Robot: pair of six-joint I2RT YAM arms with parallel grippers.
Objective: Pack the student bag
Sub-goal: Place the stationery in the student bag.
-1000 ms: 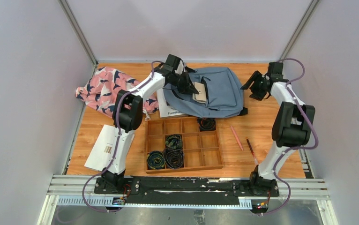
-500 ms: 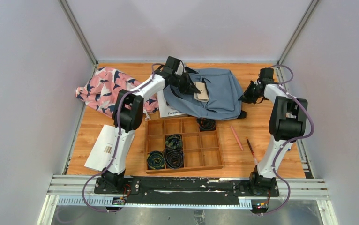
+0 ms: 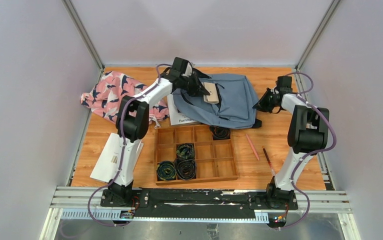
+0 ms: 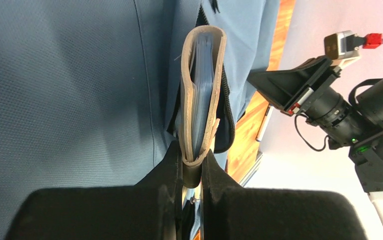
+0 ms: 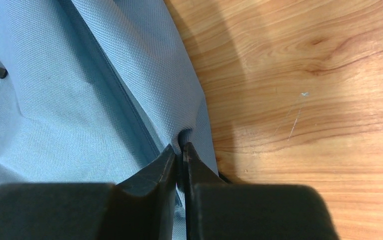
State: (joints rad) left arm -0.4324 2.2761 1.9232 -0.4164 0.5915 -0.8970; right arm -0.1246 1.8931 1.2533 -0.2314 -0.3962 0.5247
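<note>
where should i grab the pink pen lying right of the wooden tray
Probably mid-shaft, from straight above, jaws closing across its narrow width. The pink pen lies flat and slanted on bare table, apart from the wooden tray and the darker pen, so both sides look free.

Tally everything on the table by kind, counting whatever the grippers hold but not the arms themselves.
student bag: 1
tan leather notebook: 1
pink patterned cloth: 1
wooden divided tray: 1
dark coiled rolls: 4
pens: 2
white printed papers: 2
Total: 12
</note>
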